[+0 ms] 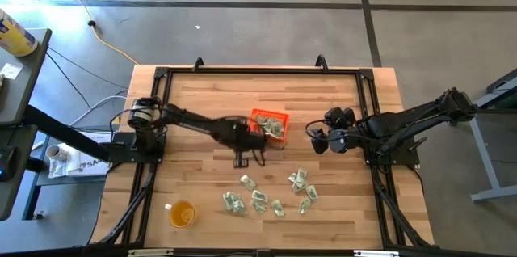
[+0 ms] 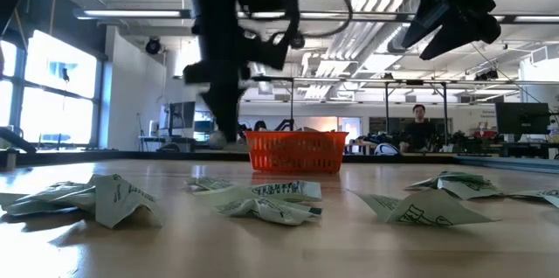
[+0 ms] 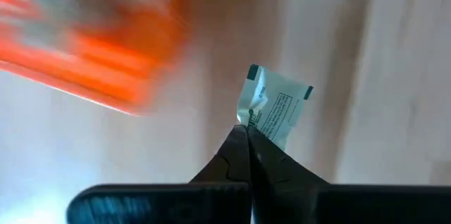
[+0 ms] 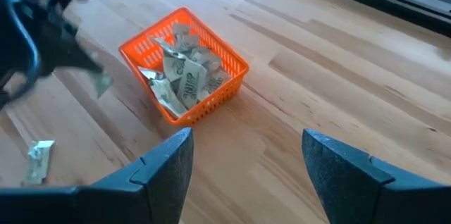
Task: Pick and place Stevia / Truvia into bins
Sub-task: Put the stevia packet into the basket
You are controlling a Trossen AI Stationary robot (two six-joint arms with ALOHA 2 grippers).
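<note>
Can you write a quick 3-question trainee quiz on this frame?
1. True or false: the left gripper has its jaws shut on a sachet.
2. Where is the orange bin? A) empty, near the yellow cup; B) already holding sachets, far side of the table's middle; C) held by the right gripper.
3. Fill in: the right gripper waits with its jaws ____ and holds nothing.

Key: 1 true. 2 B. 3 open.
</note>
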